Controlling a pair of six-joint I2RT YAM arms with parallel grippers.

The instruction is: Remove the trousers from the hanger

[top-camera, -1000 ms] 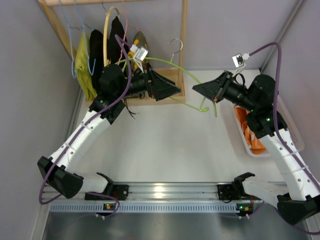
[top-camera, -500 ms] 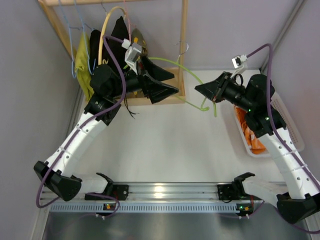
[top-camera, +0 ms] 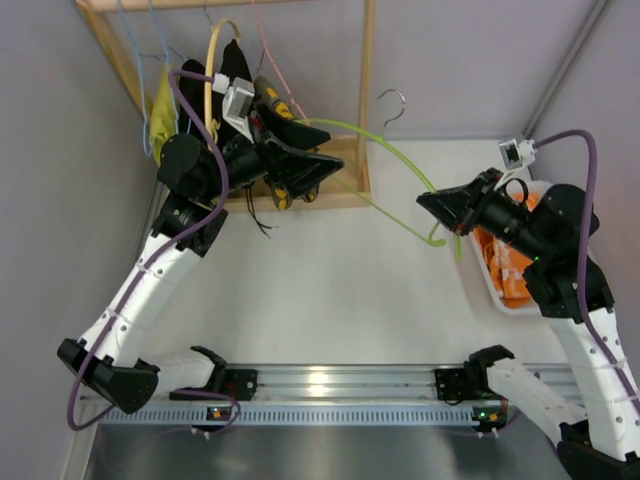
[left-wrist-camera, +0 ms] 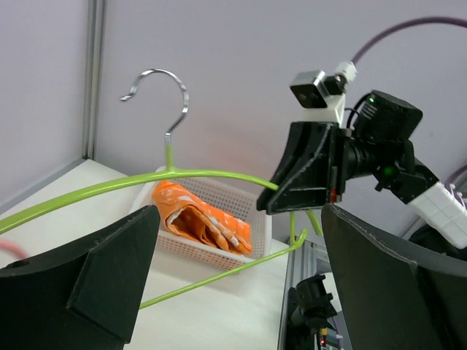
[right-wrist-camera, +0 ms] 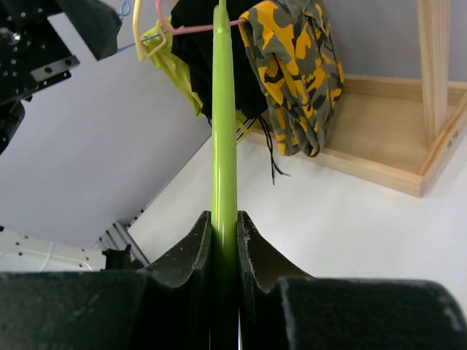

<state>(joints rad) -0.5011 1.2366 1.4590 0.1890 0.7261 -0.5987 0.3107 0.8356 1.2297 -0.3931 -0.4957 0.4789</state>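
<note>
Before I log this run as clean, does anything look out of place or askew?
Only the green hanger: it is off the rack, bare, held tilted in the air by the right gripper. The orange trousers lie crumpled in the white basket. Nothing looks spilled or broken.

Open passage over the worktop (top-camera: 320,300) runs from 6 o'clock up to the centre, between the two arms. Across the middle air, from 3 toward 12 o'clock, the hanger (top-camera: 400,158) bars the way, clamped at one end in the right pincer (top-camera: 432,205), its other end close by the wide-spread left pincer (top-camera: 318,152). At 11 o'clock the wooden rack (top-camera: 367,90) and its hung garments (top-camera: 165,120) wall off the back. A basket (top-camera: 483,280) holding the trousers (top-camera: 500,262) fills the 3 o'clock edge.
</note>
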